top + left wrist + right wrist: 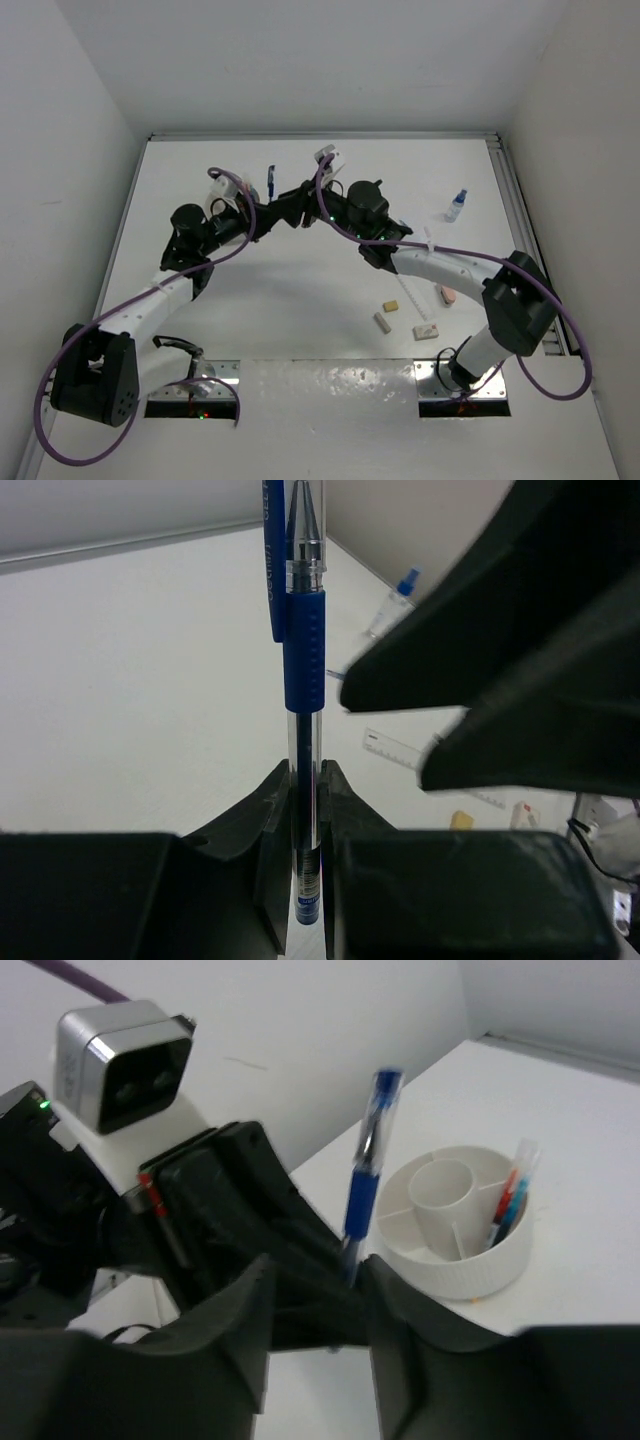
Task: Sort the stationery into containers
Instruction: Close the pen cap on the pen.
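**Blue pen (303, 650) held upright**

Left tool (305, 780) is clamped on the blue pen, its long axis across the tool, near upright, cap uppermost, over the bench (120, 680). Right tool (318, 1275) gapes, gripping nothing. Only the right wrist view shows the white tub (470, 1265) beside it.

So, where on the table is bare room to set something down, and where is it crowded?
Bare: the middle of the table, between the left arm and the tan eraser; also the far right corner behind the blue-capped bottle. Crowded: near right, among the erasers, and far centre, where the left gripper and right gripper meet at the blue pen.
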Controlling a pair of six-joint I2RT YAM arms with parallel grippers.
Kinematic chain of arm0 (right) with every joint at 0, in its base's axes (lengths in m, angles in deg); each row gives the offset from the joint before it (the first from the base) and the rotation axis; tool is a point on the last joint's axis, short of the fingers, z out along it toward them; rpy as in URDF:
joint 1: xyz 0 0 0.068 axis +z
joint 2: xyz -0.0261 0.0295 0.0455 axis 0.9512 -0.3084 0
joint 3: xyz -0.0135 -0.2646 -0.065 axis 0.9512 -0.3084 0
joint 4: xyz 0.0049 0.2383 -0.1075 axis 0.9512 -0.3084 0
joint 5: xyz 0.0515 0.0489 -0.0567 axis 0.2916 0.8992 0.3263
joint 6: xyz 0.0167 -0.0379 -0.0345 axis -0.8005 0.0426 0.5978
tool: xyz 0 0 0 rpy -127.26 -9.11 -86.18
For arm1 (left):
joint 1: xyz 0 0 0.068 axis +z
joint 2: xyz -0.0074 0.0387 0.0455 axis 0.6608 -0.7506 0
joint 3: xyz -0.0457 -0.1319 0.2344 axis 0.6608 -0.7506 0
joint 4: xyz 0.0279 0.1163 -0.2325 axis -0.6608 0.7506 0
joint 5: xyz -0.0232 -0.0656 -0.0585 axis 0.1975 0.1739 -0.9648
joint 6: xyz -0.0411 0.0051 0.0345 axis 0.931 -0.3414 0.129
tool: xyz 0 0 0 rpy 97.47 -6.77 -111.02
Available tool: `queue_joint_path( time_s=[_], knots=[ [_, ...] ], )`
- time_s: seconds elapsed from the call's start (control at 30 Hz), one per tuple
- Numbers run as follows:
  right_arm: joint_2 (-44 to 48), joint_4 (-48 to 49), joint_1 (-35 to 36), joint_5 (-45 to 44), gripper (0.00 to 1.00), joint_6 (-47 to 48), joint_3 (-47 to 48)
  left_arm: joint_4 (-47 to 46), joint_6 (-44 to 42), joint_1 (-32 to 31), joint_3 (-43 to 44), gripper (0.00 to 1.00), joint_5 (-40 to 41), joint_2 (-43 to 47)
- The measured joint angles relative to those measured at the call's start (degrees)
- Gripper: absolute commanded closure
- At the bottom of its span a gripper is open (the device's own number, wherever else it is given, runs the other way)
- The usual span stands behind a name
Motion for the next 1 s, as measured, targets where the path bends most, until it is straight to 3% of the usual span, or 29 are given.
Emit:
queue_joint_path(
  time_s=[0.2, 0.4, 0.53, 0.7, 0.9, 1.0],
  knots=[
    [0.94, -3.06, -0.79, 3.28, 0.34, 1.42, -1.05, 0.83, -1.05, 0.50, 0.00, 1.00, 2.43, 0.55],
    [3.06, -6.56, -3.76, 4.11, 0.31, 2.38, -0.76, 2.03, -2.91, 0.55, 0.00, 1.00, 2.36, 1.01],
    [2.14, -9.01, -5.68, 3.98, 0.25, 2.36, 4.66, 4.48, -4.85, 0.52, 0.00, 1.00, 1.53, 1.16],
    [-1.31, -8.72, -6.38, 4.52, 0.24, 2.05, 13.42, 7.56, -6.69, 0.52, 0.00, 1.00, 1.20, 1.49],
    [-6.73, -8.50, -6.29, 4.92, 0.24, 0.39, 16.87, 8.76, -7.34, 0.52, 0.00, 1.00, 1.14, 1.53],
    [-9.01, -9.09, -6.08, 5.05, 0.30, -0.61, 16.87, 8.90, -7.52, 0.52, 0.00, 1.00, 1.14, 1.53]
  ],
)
